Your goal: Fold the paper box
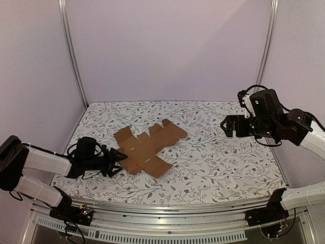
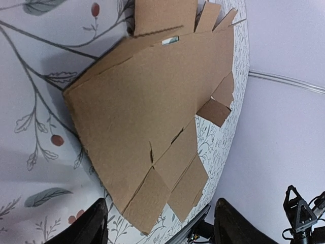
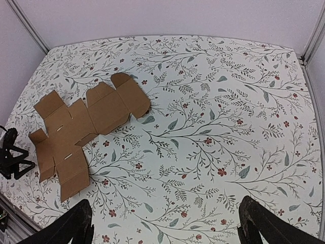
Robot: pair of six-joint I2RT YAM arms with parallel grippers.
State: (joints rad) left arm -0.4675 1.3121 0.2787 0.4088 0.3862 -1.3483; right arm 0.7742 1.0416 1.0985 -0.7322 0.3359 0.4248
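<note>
The paper box [image 1: 148, 146] lies flat as a cross-shaped brown cardboard sheet on the floral table, left of centre. It also fills the left wrist view [image 2: 152, 112] and shows at the left of the right wrist view [image 3: 86, 127]. My left gripper [image 1: 119, 158] is open, low at the sheet's left edge, its fingers either side of a near flap without touching it. My right gripper [image 1: 227, 126] is open and empty, raised well above the table at the right, far from the sheet.
The floral table cover [image 1: 218, 162] is bounded by lilac walls at the back and sides and a metal rail [image 1: 167, 208] at the front. The left gripper shows at the far left edge of the right wrist view [image 3: 9, 157].
</note>
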